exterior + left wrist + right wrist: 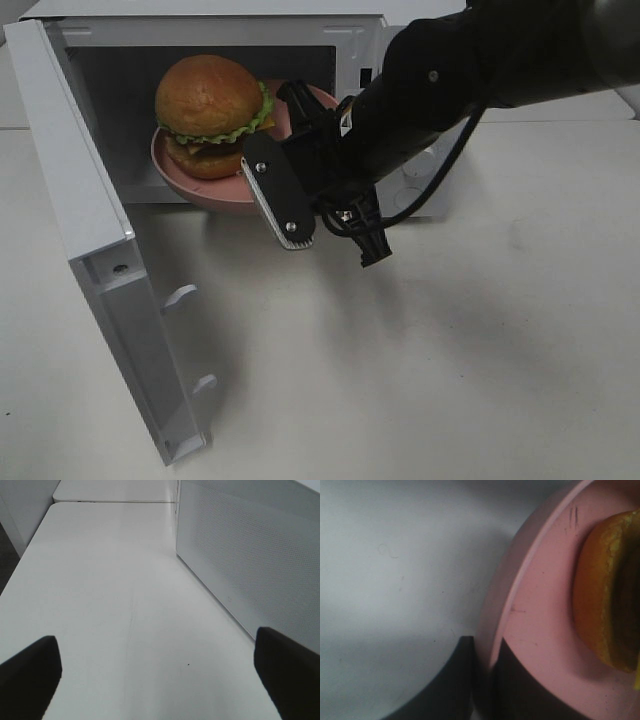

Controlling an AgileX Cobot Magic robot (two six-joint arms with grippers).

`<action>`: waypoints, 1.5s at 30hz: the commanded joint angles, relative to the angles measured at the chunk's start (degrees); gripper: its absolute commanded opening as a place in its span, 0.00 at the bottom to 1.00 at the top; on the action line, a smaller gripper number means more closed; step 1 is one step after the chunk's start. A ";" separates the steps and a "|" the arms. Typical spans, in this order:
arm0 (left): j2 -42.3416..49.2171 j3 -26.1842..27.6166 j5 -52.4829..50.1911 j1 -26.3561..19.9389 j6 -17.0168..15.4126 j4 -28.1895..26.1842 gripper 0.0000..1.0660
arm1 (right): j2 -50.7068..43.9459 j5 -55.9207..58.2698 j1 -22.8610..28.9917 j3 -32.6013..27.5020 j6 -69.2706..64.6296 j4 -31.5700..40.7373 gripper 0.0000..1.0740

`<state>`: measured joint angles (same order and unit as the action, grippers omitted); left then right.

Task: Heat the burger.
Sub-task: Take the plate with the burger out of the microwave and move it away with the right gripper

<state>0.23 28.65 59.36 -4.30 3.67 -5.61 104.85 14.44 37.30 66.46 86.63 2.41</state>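
My left fingers [160, 680] are hanging spread wide over the bare white table [115, 590], holding nothing, with the microwave door's perforated face just beside them. The microwave door [90, 250] is standing swung open toward the near left. Inside the white microwave [352, 35] the burger [212, 115] is sitting on the pink plate [190, 180], whose near edge is jutting out past the opening. My right fingers [482, 680] are pinching that plate's rim on its right side, one finger under and one on top.
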 commanded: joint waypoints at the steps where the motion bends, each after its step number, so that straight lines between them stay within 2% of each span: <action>1: 1.32 -0.17 -0.46 0.34 -0.11 -0.17 0.92 | -3.21 -3.72 -0.57 -1.38 -1.09 0.80 0.00; 15: 1.32 -0.17 -0.46 0.34 -0.11 -0.17 0.92 | -13.18 -4.47 -0.57 -12.32 -1.15 0.80 0.00; 33: 1.32 -0.17 -0.46 0.34 -0.11 -0.17 0.92 | -31.34 -3.32 -0.57 -28.71 -2.29 0.80 0.00; 45: 1.32 -0.17 -0.46 0.34 -0.11 -0.17 0.92 | -43.66 2.58 -0.57 -34.43 -6.65 -1.15 0.00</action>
<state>0.23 28.65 59.36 -4.30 3.72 -5.61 64.40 18.62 36.90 32.26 81.82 2.58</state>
